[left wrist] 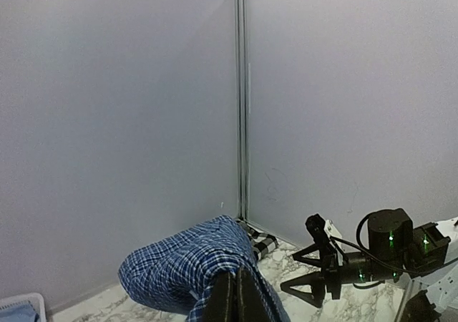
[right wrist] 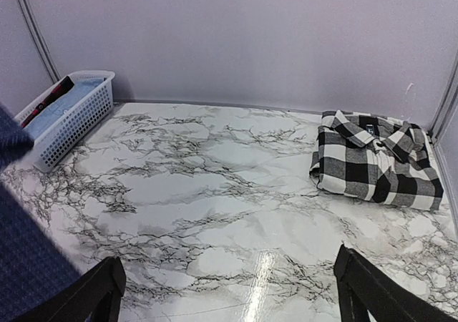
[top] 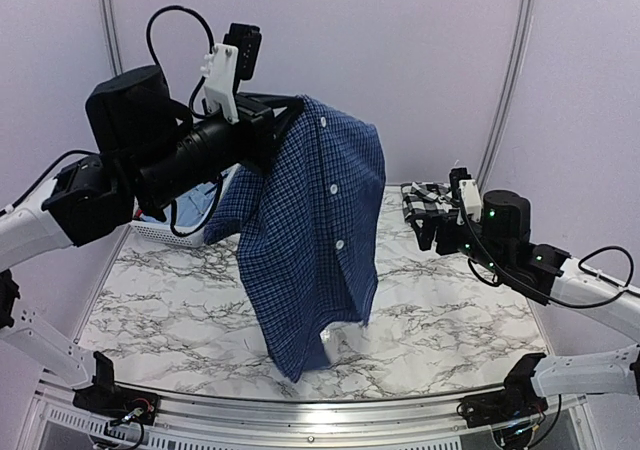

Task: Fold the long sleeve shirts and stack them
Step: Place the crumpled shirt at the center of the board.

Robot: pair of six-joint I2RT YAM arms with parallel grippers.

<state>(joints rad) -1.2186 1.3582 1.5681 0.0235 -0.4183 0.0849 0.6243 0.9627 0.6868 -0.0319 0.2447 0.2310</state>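
Your left gripper [left wrist: 230,295] is pinching the unfolded blue shirt [top: 310,230] aloft; right gripper [right wrist: 229,290] is gaping wide; plaid shirt [right wrist: 376,164] is lying folded.

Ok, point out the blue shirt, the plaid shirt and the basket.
blue shirt [top: 334,216], top external view, on its button placket.
plaid shirt [right wrist: 372,164], right wrist view, on its folded front.
basket [right wrist: 75,118], right wrist view, on its slatted side wall.
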